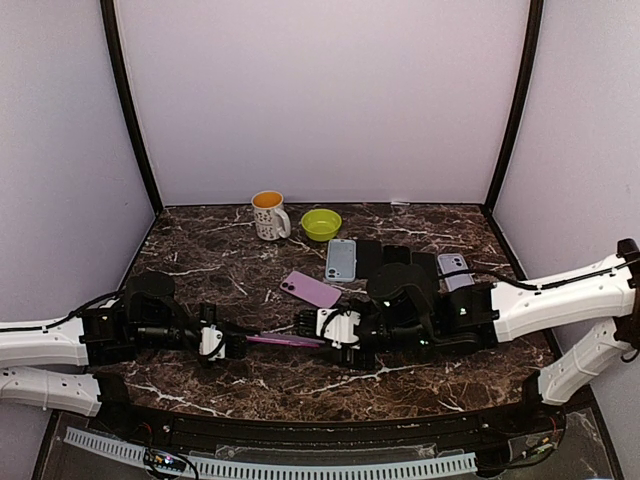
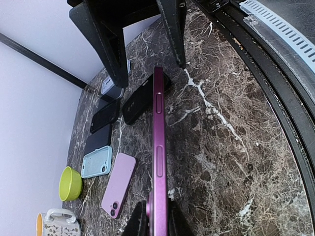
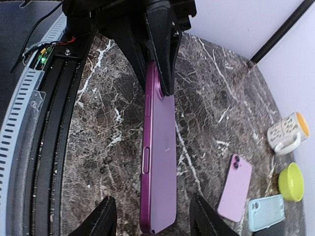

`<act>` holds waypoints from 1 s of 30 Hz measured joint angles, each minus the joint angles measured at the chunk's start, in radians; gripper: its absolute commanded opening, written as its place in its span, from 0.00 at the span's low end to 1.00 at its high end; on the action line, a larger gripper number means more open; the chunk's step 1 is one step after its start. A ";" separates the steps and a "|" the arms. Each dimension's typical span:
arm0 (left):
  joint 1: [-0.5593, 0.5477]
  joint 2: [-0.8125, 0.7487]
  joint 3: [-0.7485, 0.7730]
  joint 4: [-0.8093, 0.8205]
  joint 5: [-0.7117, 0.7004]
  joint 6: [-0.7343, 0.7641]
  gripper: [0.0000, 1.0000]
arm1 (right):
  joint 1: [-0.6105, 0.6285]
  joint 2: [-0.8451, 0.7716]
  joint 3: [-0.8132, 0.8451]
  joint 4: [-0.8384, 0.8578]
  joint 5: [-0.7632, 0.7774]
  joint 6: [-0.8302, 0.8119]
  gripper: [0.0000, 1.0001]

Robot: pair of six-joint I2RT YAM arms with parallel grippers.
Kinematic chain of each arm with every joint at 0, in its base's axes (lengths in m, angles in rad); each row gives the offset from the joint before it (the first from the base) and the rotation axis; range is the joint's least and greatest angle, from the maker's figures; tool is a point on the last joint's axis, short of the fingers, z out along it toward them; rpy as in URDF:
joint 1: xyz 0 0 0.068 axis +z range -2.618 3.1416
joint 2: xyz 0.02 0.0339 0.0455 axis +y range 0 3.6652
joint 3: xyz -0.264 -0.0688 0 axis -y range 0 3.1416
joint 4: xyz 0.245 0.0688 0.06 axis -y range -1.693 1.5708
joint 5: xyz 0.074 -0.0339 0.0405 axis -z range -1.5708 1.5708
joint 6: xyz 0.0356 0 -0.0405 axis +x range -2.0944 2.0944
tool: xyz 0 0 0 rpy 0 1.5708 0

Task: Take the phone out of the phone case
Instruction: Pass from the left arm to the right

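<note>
- Top view: purple phone [image 1: 285,340] spans between both arms, over the worktop [image 1: 200,260];
- Left wrist: left end effector [image 2: 156,221] pinching the phone's near end, phone edge-on;
- Right wrist: right end effector [image 3: 155,211] spread, fingers flanking the opposite end.

Dark marble table [image 1: 400,385] carried pink phone [image 1: 311,288] just beyond right claw [image 1: 306,323]; blue case [image 1: 341,259], black cases [image 1: 370,257], bowl [image 1: 321,223], mug [image 1: 268,214] farther out.
</note>
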 measured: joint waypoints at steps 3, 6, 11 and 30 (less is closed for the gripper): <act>0.000 0.000 0.000 0.000 0.000 -0.007 0.00 | 0.016 0.015 0.000 0.031 0.041 -0.014 0.44; 0.000 0.002 0.001 0.000 0.000 -0.013 0.00 | 0.026 0.029 -0.002 0.062 0.077 -0.023 0.39; 0.000 0.002 0.002 0.000 -0.001 -0.018 0.00 | 0.029 0.032 -0.019 0.105 0.119 -0.036 0.35; 0.000 0.004 0.002 0.000 -0.007 -0.030 0.00 | 0.060 0.060 -0.058 0.158 0.212 -0.065 0.22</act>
